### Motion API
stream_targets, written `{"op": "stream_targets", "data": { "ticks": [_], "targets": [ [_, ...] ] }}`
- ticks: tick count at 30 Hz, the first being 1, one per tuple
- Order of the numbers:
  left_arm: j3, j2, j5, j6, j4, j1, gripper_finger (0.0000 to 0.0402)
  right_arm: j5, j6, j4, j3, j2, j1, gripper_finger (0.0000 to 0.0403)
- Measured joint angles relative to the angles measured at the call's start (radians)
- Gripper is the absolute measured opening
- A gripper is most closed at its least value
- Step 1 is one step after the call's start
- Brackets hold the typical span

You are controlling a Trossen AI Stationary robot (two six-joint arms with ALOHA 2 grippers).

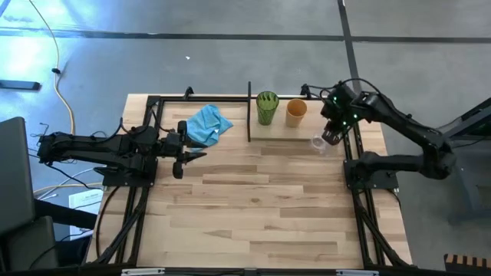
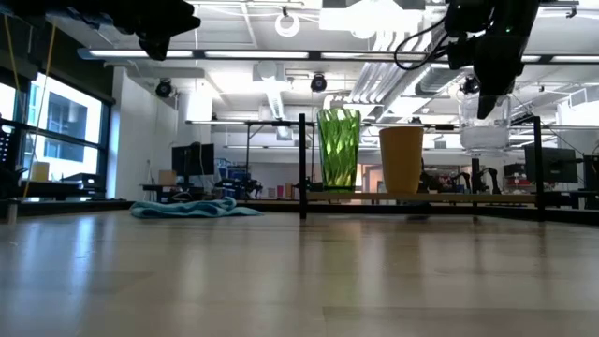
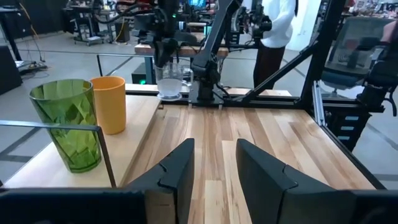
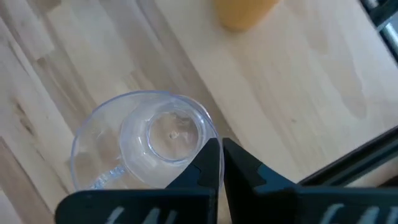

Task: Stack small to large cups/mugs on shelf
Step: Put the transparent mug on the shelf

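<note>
**Cups: 2 on shelf, 1 in the air, no nesting yet**

Cups sit or hang as follows, left to right in the high view. Left gripper (image 1: 186,156) waits over the table's left part, fingers apart, holding nothing; blue cloth (image 1: 209,125) lies just beyond it inside the black frame. Upright black divider (image 1: 249,112) stands at the shelf's left end.

Right of the divider, green tumbler (image 1: 267,106) stands upright on the shelf board, near the back rail. Orange cup (image 1: 296,112) stands upright just beside it, apart, not touching. Both look placed, but side by side, not one inside the other.

Clear glass (image 1: 318,143) is farthest right. Right gripper (image 1: 331,138) has its fingers pinched shut on the glass rim, one finger inside and one outside as the right wrist view shows it. Low view puts the glass (image 2: 484,133) clear above the board, lifted, to the right of the orange cup.

Judgement on progress: 2 of 3 cups are on the shelf; the third is mid-carry. If stacking means nesting, 0 nests are done: glass into orange, orange into green both remain. If it means a size-ordered row, only setting the glass down beside the orange cup is left. Cannot tell which reading applies.
</note>
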Motion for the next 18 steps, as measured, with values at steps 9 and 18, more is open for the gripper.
{"op": "stream_targets", "data": {
  "ticks": [9, 18],
  "targets": [
    [0.0, 0.0, 0.0, 0.013, 0.0, 0.0, 0.0108, -0.057, -0.097, 0.026, 0.0, 0.042, -0.179, 0.0],
    [0.0, 0.0, 0.0, 0.016, -0.001, 0.0, 0.0108, -0.065, -0.16, 0.071, 0.0, 0.155, -0.274, 0.0]
  ]
}}
